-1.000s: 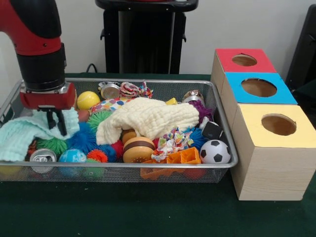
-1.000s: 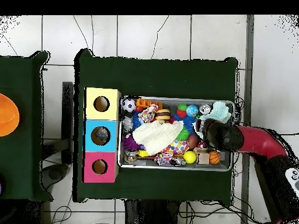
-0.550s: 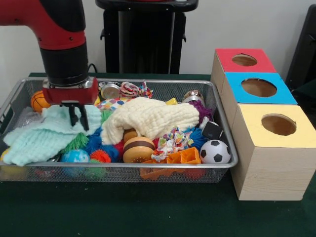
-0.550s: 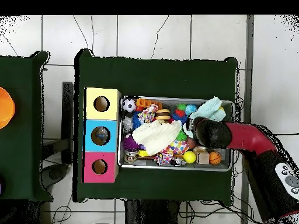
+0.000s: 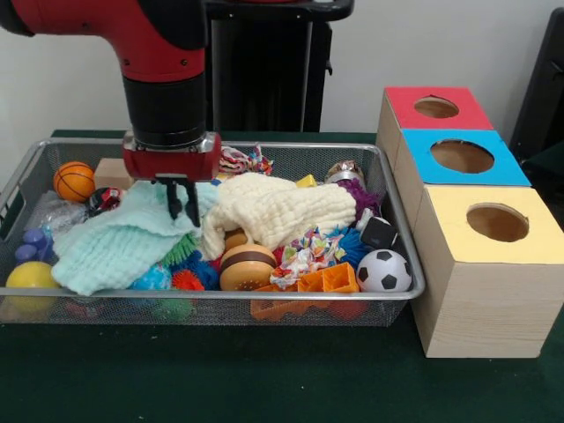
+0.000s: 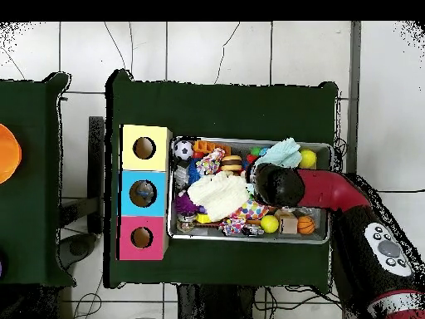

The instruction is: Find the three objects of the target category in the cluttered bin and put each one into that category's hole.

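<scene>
My gripper [image 5: 182, 204] hangs from the red arm over the left-middle of the wire bin [image 5: 291, 298], its fingers shut on a mint-green cloth [image 5: 123, 242] that drapes down to the left. In the overhead view the arm's wrist [image 6: 274, 184] hides the fingers, and the mint cloth [image 6: 282, 152] spreads beside it. A cream cloth [image 5: 278, 210] lies over the bin's middle. An orange basketball [image 5: 74, 181], a yellow ball [image 5: 33, 278] and a soccer ball [image 5: 384, 270] show among the clutter.
Three wooden boxes with round holes stand right of the bin: red [image 5: 401, 101], blue [image 5: 507, 172], yellow [image 5: 476, 291]. A burger toy [image 5: 248, 266], spiky balls, an orange block toy [image 5: 328, 279] and a wooden block [image 5: 112, 172] fill the bin.
The arm has swept rightward across the bin, dragging the mint cloth with it. That uncovered a yellow ball at the bin's left end.
</scene>
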Controlling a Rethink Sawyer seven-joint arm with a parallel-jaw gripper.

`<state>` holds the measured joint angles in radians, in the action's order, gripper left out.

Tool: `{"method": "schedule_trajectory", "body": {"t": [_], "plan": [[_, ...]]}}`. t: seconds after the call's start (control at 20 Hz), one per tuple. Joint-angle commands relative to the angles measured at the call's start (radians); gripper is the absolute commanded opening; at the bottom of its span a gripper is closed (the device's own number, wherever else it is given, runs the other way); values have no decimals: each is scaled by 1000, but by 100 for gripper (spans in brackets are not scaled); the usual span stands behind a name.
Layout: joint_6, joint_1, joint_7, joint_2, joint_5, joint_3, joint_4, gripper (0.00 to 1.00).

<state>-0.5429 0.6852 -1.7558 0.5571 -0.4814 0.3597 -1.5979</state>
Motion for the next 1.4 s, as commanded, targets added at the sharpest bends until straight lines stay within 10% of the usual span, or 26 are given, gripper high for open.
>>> {"method": "schedule_trajectory", "body": {"t": [0.05,0.75,1.35,1.4], "plan": [[94,-93,-347,-34,113,-59,-135,0],[183,-218,-378,-54,242,-163,-132,0],[191,-120,-234,-76,216,-147,-121,0],[189,-116,-236,-76,214,-145,-124,100]]}}
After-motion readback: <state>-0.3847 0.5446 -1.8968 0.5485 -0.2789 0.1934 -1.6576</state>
